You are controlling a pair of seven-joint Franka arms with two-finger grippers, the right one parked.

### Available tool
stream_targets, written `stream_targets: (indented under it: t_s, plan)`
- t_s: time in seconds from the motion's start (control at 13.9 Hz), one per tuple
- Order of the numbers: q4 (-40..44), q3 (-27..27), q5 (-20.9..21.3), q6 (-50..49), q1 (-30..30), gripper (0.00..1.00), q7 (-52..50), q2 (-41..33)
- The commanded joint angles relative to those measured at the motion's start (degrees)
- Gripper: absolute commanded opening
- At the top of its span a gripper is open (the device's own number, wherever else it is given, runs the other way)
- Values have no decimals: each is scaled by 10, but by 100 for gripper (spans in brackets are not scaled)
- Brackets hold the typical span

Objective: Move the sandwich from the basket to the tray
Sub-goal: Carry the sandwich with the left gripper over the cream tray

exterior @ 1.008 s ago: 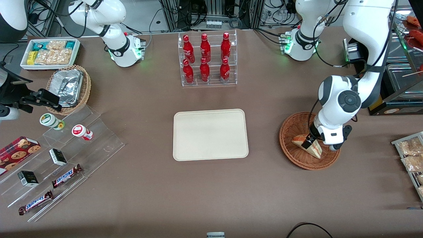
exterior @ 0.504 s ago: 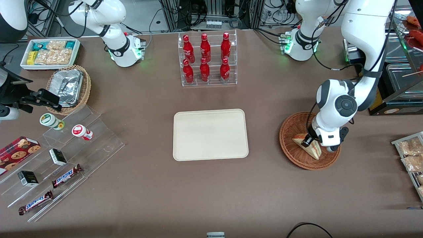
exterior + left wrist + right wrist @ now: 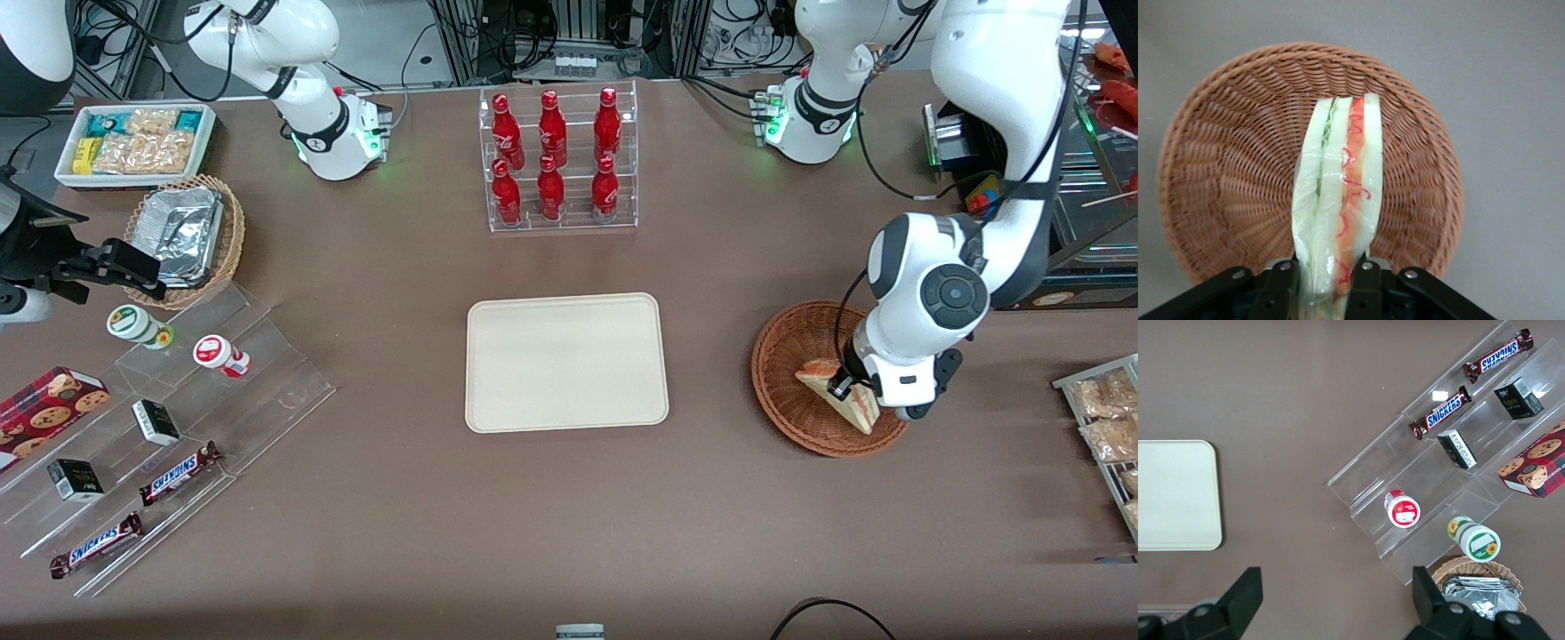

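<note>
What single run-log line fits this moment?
tool: shut on triangular white-bread sandwich | above round reddish-brown wicker basket | cream rectangular tray: bare

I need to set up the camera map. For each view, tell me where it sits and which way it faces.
Front view: high, facing both arms; gripper holds the sandwich over the basket.
Left wrist view: looks down its fingers at the sandwich and basket.
Right wrist view: looks down; shares the tray with the front view.

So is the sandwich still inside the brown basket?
Partly. The wrapped triangular white-bread sandwich is pinched in the left arm's tool, held above the round reddish-brown wicker basket; whether it touches the weave, cannot tell.
</note>
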Motion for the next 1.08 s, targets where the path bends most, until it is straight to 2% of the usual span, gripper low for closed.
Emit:
stream_targets:
  t_s: [0.0,0.36,0.58,0.72,1.01]
  plan:
    - [88,-5,13,-101,-38,0,-8,-1]
    - [143,-6,10,-127,-134,0,-5,5]
    - [162,-6,11,-128,-210,0,-7,38]
    - [163,-6,11,-122,-240,0,-5,55]
    - [226,-6,6,-121,-297,0,-8,127]
